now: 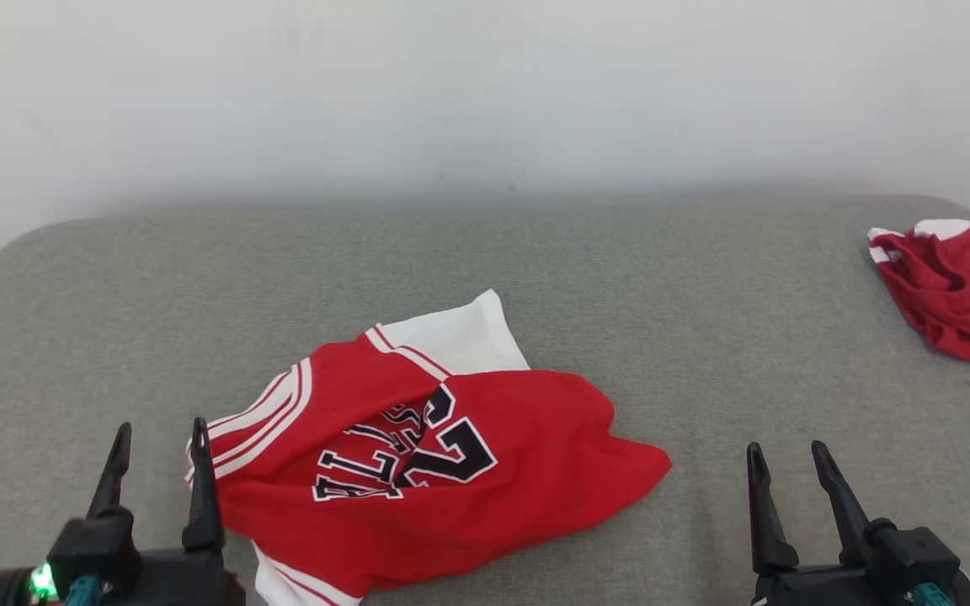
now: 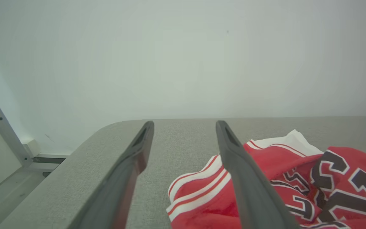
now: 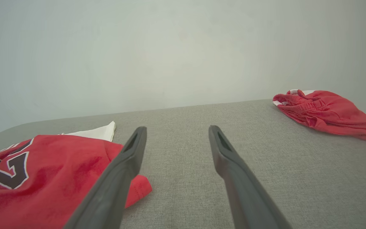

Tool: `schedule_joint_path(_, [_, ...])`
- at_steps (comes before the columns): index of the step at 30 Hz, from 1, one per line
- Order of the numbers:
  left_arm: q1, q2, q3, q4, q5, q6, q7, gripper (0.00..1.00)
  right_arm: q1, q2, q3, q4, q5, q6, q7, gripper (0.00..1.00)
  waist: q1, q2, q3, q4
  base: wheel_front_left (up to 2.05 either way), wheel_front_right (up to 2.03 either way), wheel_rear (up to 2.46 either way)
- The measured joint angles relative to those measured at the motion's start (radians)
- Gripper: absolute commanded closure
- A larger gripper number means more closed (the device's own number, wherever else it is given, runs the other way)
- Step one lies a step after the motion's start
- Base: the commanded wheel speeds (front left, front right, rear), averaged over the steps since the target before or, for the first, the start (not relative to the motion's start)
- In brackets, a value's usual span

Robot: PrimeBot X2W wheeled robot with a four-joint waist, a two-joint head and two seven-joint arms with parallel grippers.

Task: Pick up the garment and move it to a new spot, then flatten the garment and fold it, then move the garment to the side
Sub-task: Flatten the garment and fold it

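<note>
Left tool (image 1: pixel 161 427): released, empty.
Right tool (image 1: pixel 786 448): released, empty.
Jersey (image 1: pixel 485 471): soft, light, crumpled; pinch striped edge by left tool.

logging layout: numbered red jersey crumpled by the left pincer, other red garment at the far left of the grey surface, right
No: the head view shows the other red garment at the far right of the grey surface. The numbered red jersey is crumpled by the left pincer.
</note>
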Motion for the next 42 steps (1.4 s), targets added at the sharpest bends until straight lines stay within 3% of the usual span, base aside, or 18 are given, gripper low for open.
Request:
schedule_joint_path(11, [0.154, -0.013, 0.023, -0.133, 0.047, -0.022, 0.000, 0.00, 0.015, 0.000, 0.009, 0.036, -0.007, 0.000, 0.000, 0.00, 0.0001, 0.0000, -0.028, 0.080, 0.00, 0.00, 0.00])
schedule_joint_path(15, [0.205, -0.023, 0.030, -0.148, 0.064, -0.022, 0.000, 0.00, 0.009, -0.003, 0.039, 0.104, -0.013, 0.000, 0.000, 0.00, 0.0000, 0.0000, -0.034, 0.103, 0.00, 0.00, 0.00])
schedule_joint_path(26, [0.204, -0.066, 0.034, -0.144, 0.078, -0.035, 0.000, 0.00, -0.179, -0.096, 0.109, 0.337, -0.008, 0.000, 0.063, 0.00, 0.0001, 0.0000, -0.009, 0.139, 0.00, 0.00, 0.00])
schedule_joint_path(35, [0.165, -0.084, 0.039, -0.111, 0.087, -0.066, 0.000, 0.00, -0.281, -0.145, 0.195, 0.560, 0.068, 0.000, 0.113, 0.00, 0.0003, 0.0000, 0.021, 0.162, 0.00, 0.00, 0.00])
schedule_joint_path(36, [0.165, -0.086, 0.041, -0.108, 0.088, -0.067, 0.000, 0.00, -0.286, -0.145, 0.203, 0.576, 0.083, 0.000, 0.108, 0.25, 0.0002, 0.0000, 0.023, 0.165, 0.00, 0.00, 0.00])
schedule_joint_path(37, [0.165, -0.088, 0.044, -0.105, 0.090, -0.067, 0.000, 0.00, -0.292, -0.145, 0.213, 0.591, 0.094, 0.000, 0.105, 0.78, 0.0002, 0.0000, 0.025, 0.166, 0.00, 0.00, 0.00])
schedule_joint_path(38, [0.165, -0.091, 0.045, -0.104, 0.090, -0.068, 0.000, 0.00, -0.297, -0.145, 0.228, 0.604, 0.106, 0.000, 0.105, 1.00, 0.0003, 0.0000, 0.026, 0.167, 0.00, 0.00, 0.00])
schedule_joint_path(42, [0.166, -0.097, 0.061, -0.095, 0.093, -0.073, 0.000, 0.00, -0.315, -0.144, 0.262, 0.632, 0.141, 0.000, 0.084, 1.00, 0.0002, 0.0000, 0.024, 0.157, 0.00, 0.00, 0.00])
